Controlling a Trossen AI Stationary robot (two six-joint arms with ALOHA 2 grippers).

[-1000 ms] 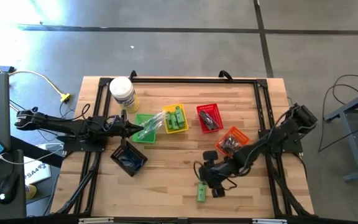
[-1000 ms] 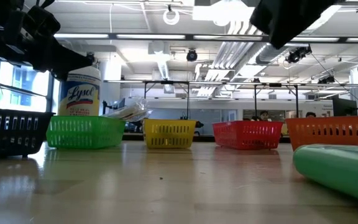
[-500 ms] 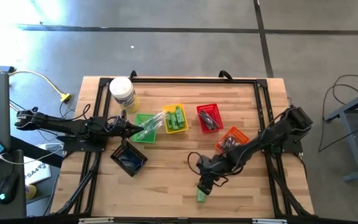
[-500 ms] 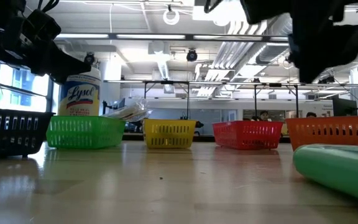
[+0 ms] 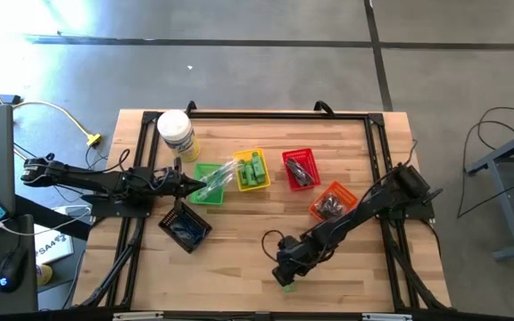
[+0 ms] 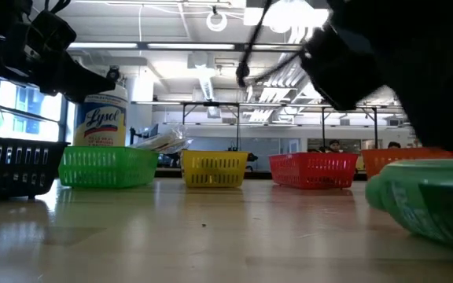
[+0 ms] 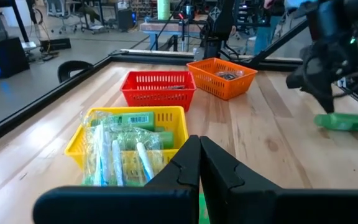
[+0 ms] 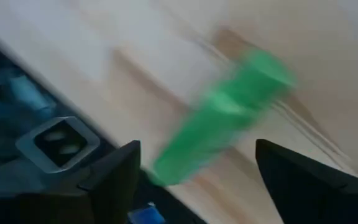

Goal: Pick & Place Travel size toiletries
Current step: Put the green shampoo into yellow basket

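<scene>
Our left arm lies stretched from the table's nine o'clock edge toward the centre, nearly level. We keep its left gripper (image 5: 188, 185) at about ten o'clock of centre, with the fingers (image 7: 219, 167) pressed together and nothing between them.

Our right arm reaches from its base at three o'clock diagonally down toward six o'clock, elbow raised, forearm sloping low. We hold the right gripper (image 5: 286, 270) close above the tabletop near the six o'clock edge, pointing down. Its two fingers (image 8: 114, 171) stand wide apart in the right wrist view, gripping nothing.
</scene>
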